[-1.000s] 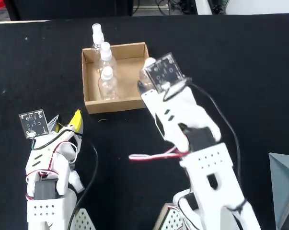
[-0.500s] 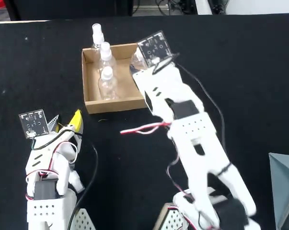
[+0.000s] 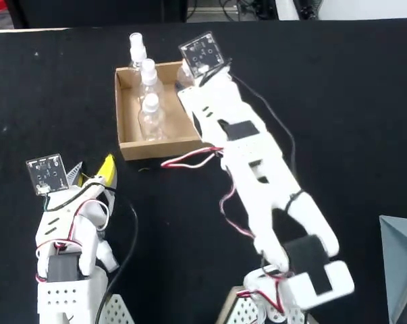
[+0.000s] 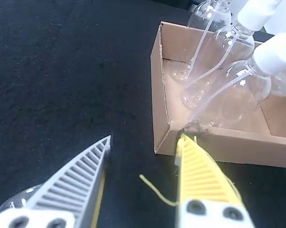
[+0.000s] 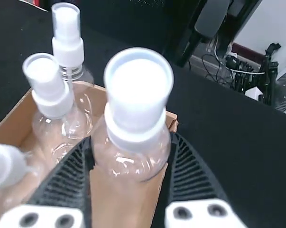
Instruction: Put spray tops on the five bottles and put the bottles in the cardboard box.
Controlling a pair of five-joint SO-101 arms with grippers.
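Brown cardboard box [image 3: 156, 147] sits on the black counter [image 3: 338, 101], in front of the two arms. Three clear bottles stand in a row down its left side: the back bottle [image 3: 136, 48] at the far corner, then the middle bottle [image 3: 149, 79], then the front bottle [image 3: 151, 116]. Each one stands straight up, with its white top pointing up.

From above, the right arm lies stretched out to the far right part of the box. A square board on its wrist sits over the gripper, and a bit of clear bottle peeks out beside it. The right wrist view tells more. The right gripper [image 5: 132, 142] pinches the fourth bottle [image 5: 138, 90] just under its white top, with black fingers [image 5: 67, 180] pressed on both sides. This bottle is upright too, its long way going up and down and its top pointing up at the camera. It is over the inside of the box, close to the right wall. Its bottom is hidden, so I cannot tell if it touches the box floor.

The left wrist view looks in from low down and shows thin tubes running down inside the three bottles. The left gripper [image 4: 143, 137] hangs over the counter near the front left corner of the box. Its grey finger [image 4: 81, 180] and yellow finger [image 4: 199, 180] are partly open, with nothing between them
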